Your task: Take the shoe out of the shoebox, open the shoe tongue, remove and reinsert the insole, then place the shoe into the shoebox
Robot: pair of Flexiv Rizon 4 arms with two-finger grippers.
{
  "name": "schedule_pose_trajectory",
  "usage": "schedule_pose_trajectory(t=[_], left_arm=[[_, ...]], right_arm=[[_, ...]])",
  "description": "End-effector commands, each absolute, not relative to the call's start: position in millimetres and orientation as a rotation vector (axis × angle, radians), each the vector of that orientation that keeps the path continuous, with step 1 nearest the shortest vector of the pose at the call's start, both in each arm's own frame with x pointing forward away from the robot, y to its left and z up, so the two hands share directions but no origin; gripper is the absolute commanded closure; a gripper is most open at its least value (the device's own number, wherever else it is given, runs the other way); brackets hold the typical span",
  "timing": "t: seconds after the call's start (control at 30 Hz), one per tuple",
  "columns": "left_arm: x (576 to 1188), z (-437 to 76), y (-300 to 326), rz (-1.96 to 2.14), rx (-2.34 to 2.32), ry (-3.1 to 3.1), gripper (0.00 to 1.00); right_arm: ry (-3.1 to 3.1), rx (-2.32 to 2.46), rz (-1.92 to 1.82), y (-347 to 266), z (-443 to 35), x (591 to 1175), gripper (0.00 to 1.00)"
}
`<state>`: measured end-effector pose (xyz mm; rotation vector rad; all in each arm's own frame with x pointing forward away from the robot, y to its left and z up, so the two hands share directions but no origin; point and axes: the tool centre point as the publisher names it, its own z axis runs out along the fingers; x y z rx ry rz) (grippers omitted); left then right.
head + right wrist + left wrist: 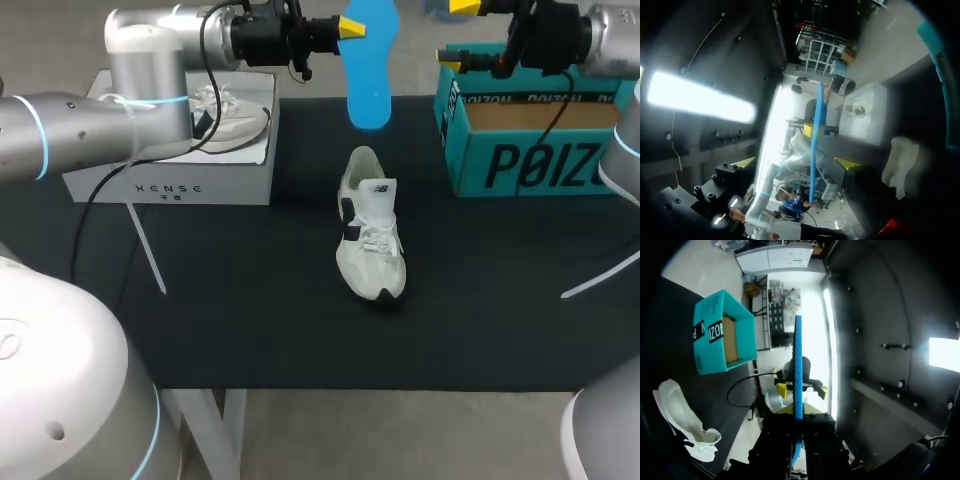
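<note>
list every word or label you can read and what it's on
"XENSE" on the white box; smaller marks below it are unreadable.
"POIZO", cut off at the view's edge, on the teal shoebox; "POIZON" print on its inside back wall is partly hidden.
Logo on the tongue of the shoe: too small to read.

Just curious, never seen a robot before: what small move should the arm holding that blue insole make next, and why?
Probably lower the blue insole toward the white shoe's opening. The left gripper holds it in the air, apart from the shoe on the table, and the right gripper is open by the teal box.
</note>
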<state>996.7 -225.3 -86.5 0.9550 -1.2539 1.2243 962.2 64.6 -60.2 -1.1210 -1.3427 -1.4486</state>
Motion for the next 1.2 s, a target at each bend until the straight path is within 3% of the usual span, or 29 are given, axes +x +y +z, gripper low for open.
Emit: schedule_pose_trajectory(t=[0.03, 0.33, 0.57, 1.2], left_arm=[[998.1, -86.5, -226.1, 1.216, 0.955, -1.260, 1.00], [997.6, -85.5, -227.1, 1.210, 0.955, -1.290, 1.00], [995.1, -79.8, -231.7, 1.447, 0.736, -1.500, 1.00], [995.1, -79.8, -231.7, 1.447, 0.736, -1.500, 1.00]], right_arm=[[-1.357, -1.166, -1.441, 62.3, -55.4, 962.1, 0.00], [-1.345, -1.171, -1.427, 63.2, -58.7, 961.4, 0.00], [-1.345, -1.171, -1.427, 63.2, -58.7, 961.4, 0.00], [-1.345, -1.171, -1.427, 63.2, -58.7, 961.4, 0.00]])
